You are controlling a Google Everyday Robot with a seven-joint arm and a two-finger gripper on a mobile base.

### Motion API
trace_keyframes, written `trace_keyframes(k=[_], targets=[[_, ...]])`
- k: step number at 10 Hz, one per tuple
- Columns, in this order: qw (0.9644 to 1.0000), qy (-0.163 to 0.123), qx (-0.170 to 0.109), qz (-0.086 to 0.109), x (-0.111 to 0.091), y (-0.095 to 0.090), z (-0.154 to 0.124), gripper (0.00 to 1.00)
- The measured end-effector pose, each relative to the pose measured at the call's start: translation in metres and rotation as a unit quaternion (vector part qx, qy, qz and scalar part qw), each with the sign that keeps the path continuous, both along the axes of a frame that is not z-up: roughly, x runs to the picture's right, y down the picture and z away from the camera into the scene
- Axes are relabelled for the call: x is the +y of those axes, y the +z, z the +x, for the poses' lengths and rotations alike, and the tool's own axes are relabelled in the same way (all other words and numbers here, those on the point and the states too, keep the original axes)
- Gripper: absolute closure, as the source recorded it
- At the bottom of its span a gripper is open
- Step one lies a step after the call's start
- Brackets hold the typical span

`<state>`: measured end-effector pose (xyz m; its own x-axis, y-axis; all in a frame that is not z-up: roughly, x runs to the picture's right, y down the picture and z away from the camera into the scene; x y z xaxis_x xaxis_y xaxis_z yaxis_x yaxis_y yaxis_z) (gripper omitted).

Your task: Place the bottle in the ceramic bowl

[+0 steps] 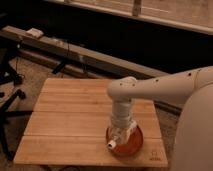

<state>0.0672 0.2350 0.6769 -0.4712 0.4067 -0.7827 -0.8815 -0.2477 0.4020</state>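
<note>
Pincer opens over ceramic bowl; label unreadable.

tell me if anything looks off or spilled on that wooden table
Nothing looks spilled or damaged. The gripper hangs over the ceramic bowl near the wooden table's front right corner, with a white part of the gripper showing near the bowl's left rim. That fits a placement under way.

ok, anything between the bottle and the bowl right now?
Nothing visible. The pincer is directly over the bowl at the table's near right, with no bottle in it, its own white part toward the bowl's left rim. No other object shows in the bowl or beside it.
</note>
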Motion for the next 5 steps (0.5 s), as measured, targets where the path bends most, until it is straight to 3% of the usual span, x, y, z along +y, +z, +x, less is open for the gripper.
trace_keyframes(k=[5], targets=[[1.0000, 0.000, 0.000, 0.000, 0.0000, 0.0001, -0.0001, 0.57]])
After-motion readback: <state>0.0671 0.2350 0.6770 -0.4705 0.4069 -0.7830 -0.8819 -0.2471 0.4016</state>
